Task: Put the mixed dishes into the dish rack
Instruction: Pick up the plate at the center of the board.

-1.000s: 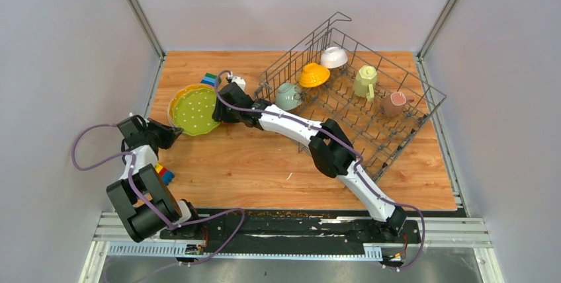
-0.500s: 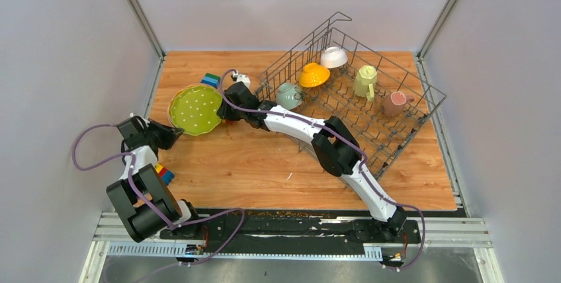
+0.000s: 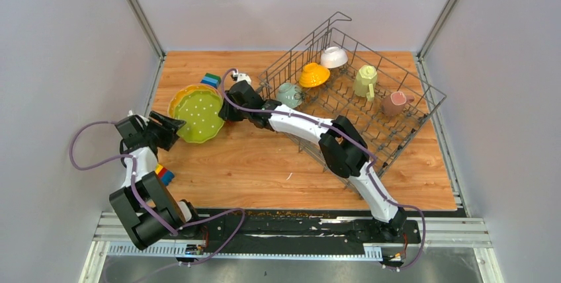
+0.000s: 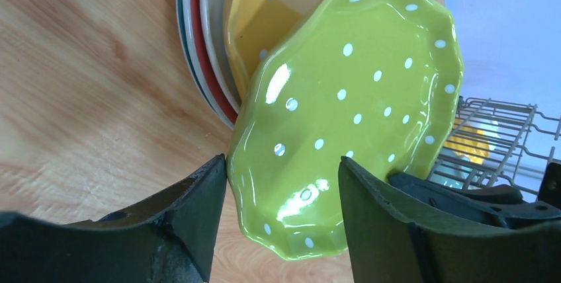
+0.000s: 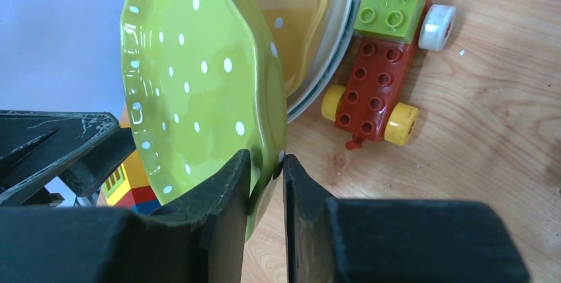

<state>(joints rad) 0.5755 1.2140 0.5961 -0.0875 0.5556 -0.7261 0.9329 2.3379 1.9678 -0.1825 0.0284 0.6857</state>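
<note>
My right gripper is shut on the rim of the lime-green white-dotted plate, which stands tilted up off the stack of plates. A yellow plate tops that stack. My left gripper is open, and the green plate's lower edge shows just past its fingers. From above, the left gripper is at the plate's left side and the right gripper at its right. The dish rack holds a teal mug, yellow bowl, white bowl, pale-green mug and pink mug.
A red toy-block car lies right beside the plate stack. A green-and-blue block sits behind the stack. More coloured blocks lie by the left arm. The rack's tall wire side stands just right of my right wrist.
My left gripper has opened and moved up toward the plate. The right gripper has raised the green plate's right edge, tipping it up off the stack.
</note>
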